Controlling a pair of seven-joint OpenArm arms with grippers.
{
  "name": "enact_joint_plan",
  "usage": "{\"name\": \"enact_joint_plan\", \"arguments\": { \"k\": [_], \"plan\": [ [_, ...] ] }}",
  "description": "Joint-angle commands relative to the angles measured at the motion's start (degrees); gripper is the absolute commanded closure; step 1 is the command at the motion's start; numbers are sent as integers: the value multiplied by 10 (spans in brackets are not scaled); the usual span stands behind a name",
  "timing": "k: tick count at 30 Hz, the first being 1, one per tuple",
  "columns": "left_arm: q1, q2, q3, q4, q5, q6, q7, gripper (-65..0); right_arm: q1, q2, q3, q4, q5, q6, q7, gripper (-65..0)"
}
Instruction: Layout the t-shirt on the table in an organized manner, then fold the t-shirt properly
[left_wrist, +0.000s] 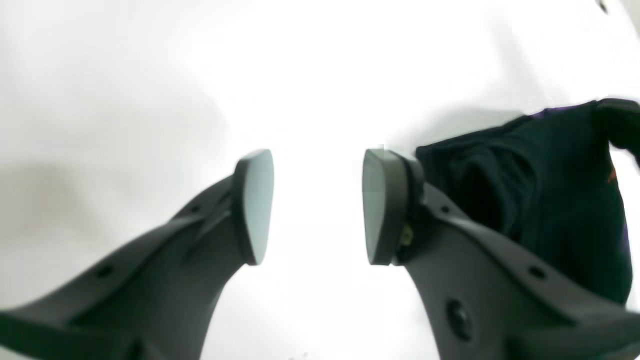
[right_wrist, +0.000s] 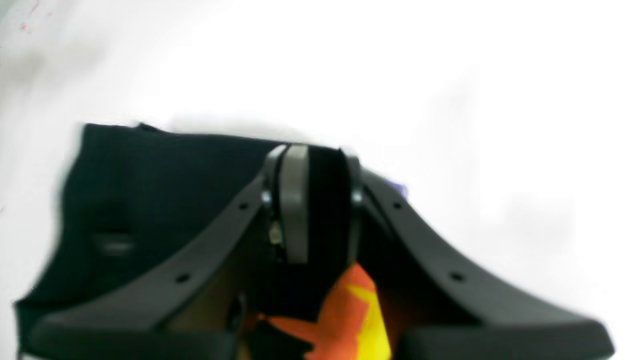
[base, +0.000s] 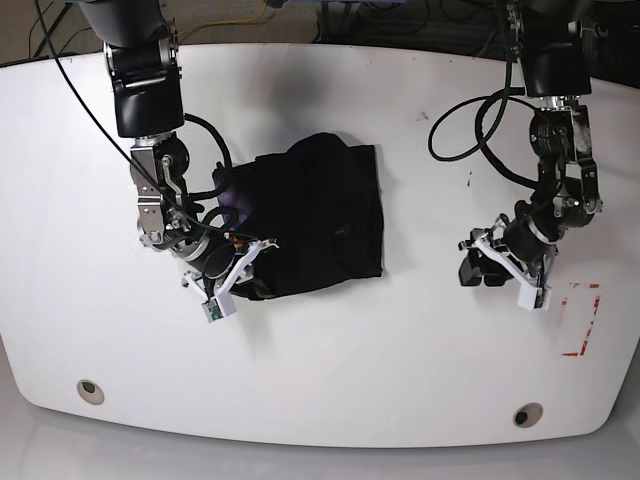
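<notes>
Black t-shirt (base: 320, 215) – orange-yellow print – on glossy white table (base: 330, 380).

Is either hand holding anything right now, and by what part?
The right hand grips the black t-shirt at a bunched edge near its printed graphic. The left hand is open over the bare table, holding nothing.

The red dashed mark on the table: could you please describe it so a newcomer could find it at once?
Start from the white table in the base view and go to its right edge. Just past the left gripper lies the red dashed mark, a partial rectangle outline. It is the tabletop's only red marking.
</notes>
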Motion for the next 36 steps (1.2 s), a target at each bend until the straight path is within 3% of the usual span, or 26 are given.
{"name": "enact_joint_plan", "arguments": {
  "k": [1, 5, 9, 13, 17, 22, 31, 36],
  "plan": [
    [-2, -12, 0, 25, -10, -5, -11, -262, 16, 4, 2, -41, 7, 11, 38, -90],
    [1, -15, 0, 39, -10, -5, -10, -262, 24, -10, 1, -131, 3, 15, 104, -87],
    [11, -17, 0, 46, -10, -5, -9, -262, 35, -14, 2, -194, -41, 16, 176, -86],
    [13, -15, 3, 47, -10, -5, -9, -262, 41, -15, 4, -201, -60, 15, 198, -82],
    [15, -4, 15, 47, -16, -6, -9, -262, 40, -10, 4, -144, -47, 13, 167, -82],
    [13, 7, 44, 49, -46, -6, -9, -262, 22, 12, 26, -23, -24, 11, 76, -82],
    [12, 78, 127, 44, -62, -6, -9, -262, -37, 17, 113, 187, -20, 12, -63, -82],
    [13, 112, 175, 32, -40, -6, -9, -262, -67, 16, 136, 225, -20, 15, -93, -82]
  ]
}}
